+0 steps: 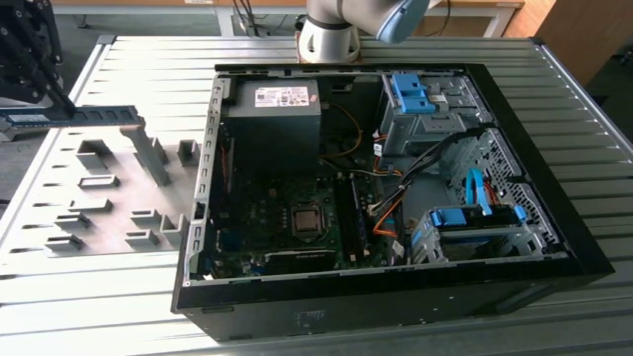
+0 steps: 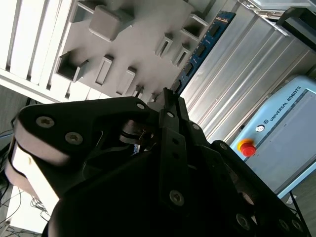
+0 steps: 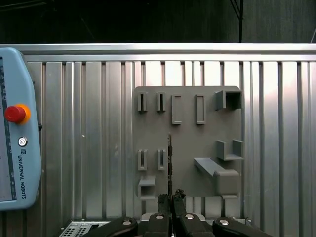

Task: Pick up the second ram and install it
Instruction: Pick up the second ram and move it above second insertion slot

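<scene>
Ribbed metal tabletop (image 1: pixel 148 52) underneath, bearing an open computer case (image 1: pixel 396 304) at centre and, at its nine o'clock in the exterior view, a grey fixture plate (image 1: pixel 59 167). Grips the second ram (image 1: pixel 99 115) near its middle with clenched jaws, held level at the plate's twelve-o'clock edge. Reads as the pick-up step, done or nearly so; hard to tell whether clear of the plate's blocks. Not yet installed. Calls for travel toward three o'clock, careful lining-up over the black memory slots (image 1: pixel 351 215), then a straight, even press down.
</scene>
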Available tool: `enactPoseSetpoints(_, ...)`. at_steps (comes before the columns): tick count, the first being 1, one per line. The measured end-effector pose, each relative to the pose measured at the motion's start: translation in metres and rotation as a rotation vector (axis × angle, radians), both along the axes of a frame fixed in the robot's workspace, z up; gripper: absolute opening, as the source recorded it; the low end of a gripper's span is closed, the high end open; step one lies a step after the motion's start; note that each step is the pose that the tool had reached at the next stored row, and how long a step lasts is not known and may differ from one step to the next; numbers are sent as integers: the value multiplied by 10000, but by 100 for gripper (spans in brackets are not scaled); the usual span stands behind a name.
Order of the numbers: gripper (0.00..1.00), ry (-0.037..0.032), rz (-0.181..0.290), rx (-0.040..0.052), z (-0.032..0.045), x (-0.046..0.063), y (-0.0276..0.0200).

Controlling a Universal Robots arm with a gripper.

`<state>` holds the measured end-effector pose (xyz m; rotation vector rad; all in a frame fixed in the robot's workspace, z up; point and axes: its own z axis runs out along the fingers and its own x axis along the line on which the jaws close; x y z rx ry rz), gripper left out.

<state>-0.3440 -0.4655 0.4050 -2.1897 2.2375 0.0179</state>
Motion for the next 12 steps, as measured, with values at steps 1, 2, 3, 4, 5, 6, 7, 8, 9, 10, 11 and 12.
enactPoseSetpoints(1,14,0,0,0,0,11,0)
enactPoseSetpoints(2,14,0,0,-1,0,23,0)
enactPoseSetpoints(3,14,1,0,-1,0,35,0)
enactPoseSetpoints(4,14,0,0,-1,0,46,0)
enactPoseSetpoints(5,14,0,0,0,0,58,0)
enactPoseSetpoints(6,14,0,-1,0,0,70,0)
enactPoseSetpoints(7,14,0,-1,0,0,82,0)
enactPoseSetpoints(8,14,0,0,0,0,93,0)
enactPoseSetpoints(9,14,0,0,-1,0,106,0)
enactPoseSetpoints(10,14,0,0,0,0,119,0)
enactPoseSetpoints(11,14,0,0,0,0,132,0)
enactPoseSetpoints(12,14,0,-1,0,0,148,0)
